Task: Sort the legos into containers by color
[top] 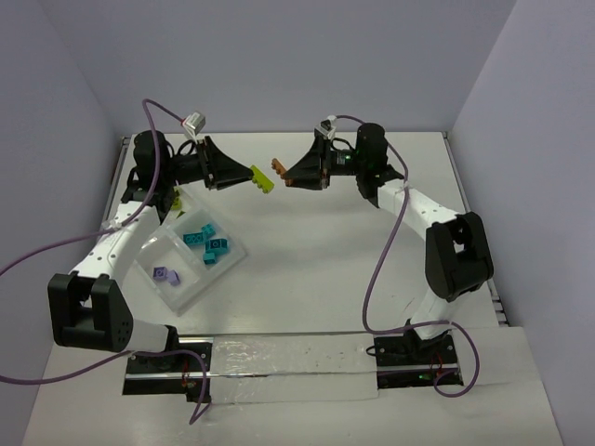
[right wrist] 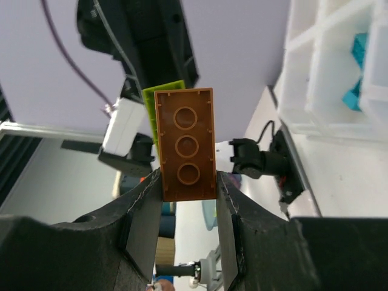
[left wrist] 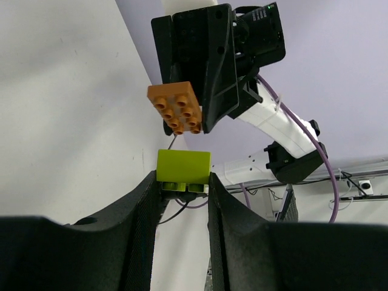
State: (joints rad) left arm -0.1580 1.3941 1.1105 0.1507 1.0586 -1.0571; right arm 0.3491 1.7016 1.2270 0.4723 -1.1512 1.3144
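Teal legos (top: pixel 206 242) lay grouped in one compartment of the clear tray (top: pixel 200 295), and two purple bricks (top: pixel 165 274) sat in the compartment beside it, so two colours looked at least partly sorted. Orange appeared not yet placed. The left gripper (left wrist: pixel 185 182) was clamped on a lime green brick (left wrist: pixel 183 171) and the right gripper (right wrist: pixel 188 182) on an orange brick (right wrist: pixel 185 144). Both were raised over the far part of the table (top: pixel 316 269), facing each other, with the two bricks close but apart. Some lime beside the left arm (top: pixel 116 243) lay inside the tray, and that arm hid part of the far compartment.
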